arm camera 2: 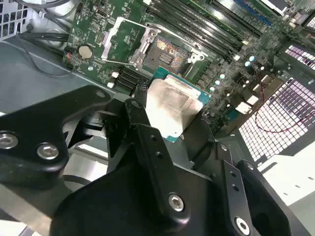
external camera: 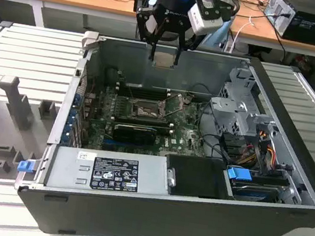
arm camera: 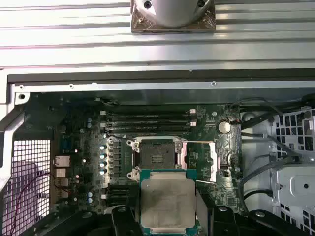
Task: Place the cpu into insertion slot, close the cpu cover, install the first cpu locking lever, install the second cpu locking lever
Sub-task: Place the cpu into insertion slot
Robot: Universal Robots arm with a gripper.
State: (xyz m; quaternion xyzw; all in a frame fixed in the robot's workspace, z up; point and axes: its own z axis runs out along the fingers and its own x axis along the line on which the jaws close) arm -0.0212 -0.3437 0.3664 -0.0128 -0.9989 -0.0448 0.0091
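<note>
Wooden desks run along the back of the workshop, and in front of them a ribbed grey metal counter (external camera: 31,51) carries one open computer case (external camera: 149,215) lying on its side with the green board facing up.

One claw (external camera: 165,56) hangs above the case's far wall in the exterior view. Its two fingers are closed to the width of the cpu (external camera: 165,61) and pinch it by opposite edges. Both wrist views show the chip's dull silver face between the black fingers (arm camera 2: 140,123), clear of the board and touching nothing else.

The relation that matters is chip to socket. In the exterior view the insertion slot (external camera: 145,111) lies lower than the claw and nearer the camera, a little toward the exterior view's left, so the chip is high and off to the far side of it rather than over it. The chip is square and has no long axis to speak of. In the first wrist view its edges run about parallel to those of the socket (arm camera: 156,157), which sits just beyond the chip's edge.

The cpu cover (arm camera: 214,162) is swung open beside the socket, leaving the dark contact field bare.

By count there is one cpu, one slot, one cover and one claw. Two thin wire levers (arm camera: 199,142) seem to stand unlatched by the socket, though they are hard to make out.
</note>
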